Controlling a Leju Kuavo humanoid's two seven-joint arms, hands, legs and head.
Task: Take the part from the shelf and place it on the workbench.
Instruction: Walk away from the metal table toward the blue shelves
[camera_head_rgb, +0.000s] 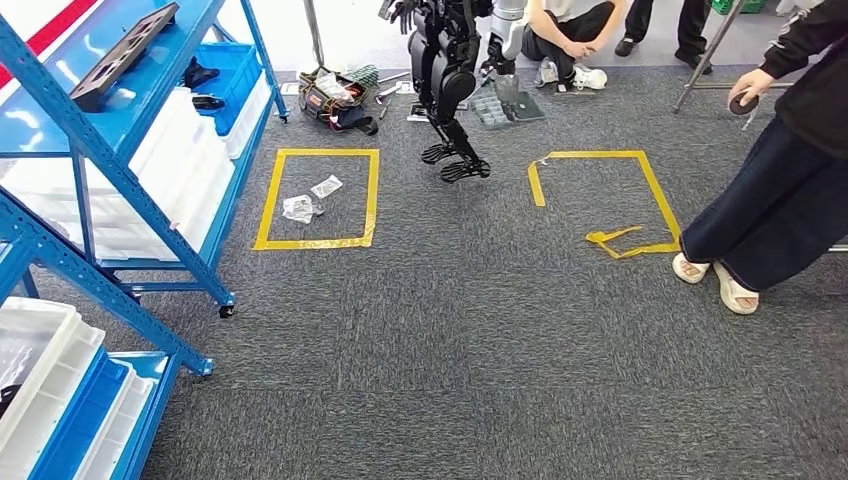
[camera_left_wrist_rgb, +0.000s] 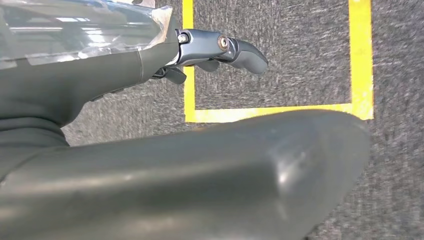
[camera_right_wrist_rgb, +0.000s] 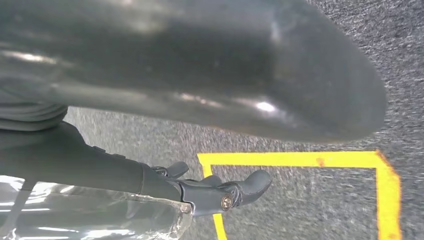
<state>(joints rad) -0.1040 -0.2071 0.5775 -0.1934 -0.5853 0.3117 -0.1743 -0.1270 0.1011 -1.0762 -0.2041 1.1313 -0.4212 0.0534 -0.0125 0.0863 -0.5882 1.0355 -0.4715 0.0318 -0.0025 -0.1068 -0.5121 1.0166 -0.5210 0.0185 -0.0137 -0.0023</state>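
Black slotted part (camera_head_rgb: 124, 56) lies on the blue shelf (camera_head_rgb: 150, 100); left hand (camera_left_wrist_rgb: 220, 52) and right hand (camera_right_wrist_rgb: 220, 192) hang empty, fingers apart.

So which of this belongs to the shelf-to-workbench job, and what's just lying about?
Job:
blue shelf
dark flat part on its top level, likely the one to take
left hand
right hand

Lying about:
plastic bags inside a yellow tape square
tool bag
loose yellow tape
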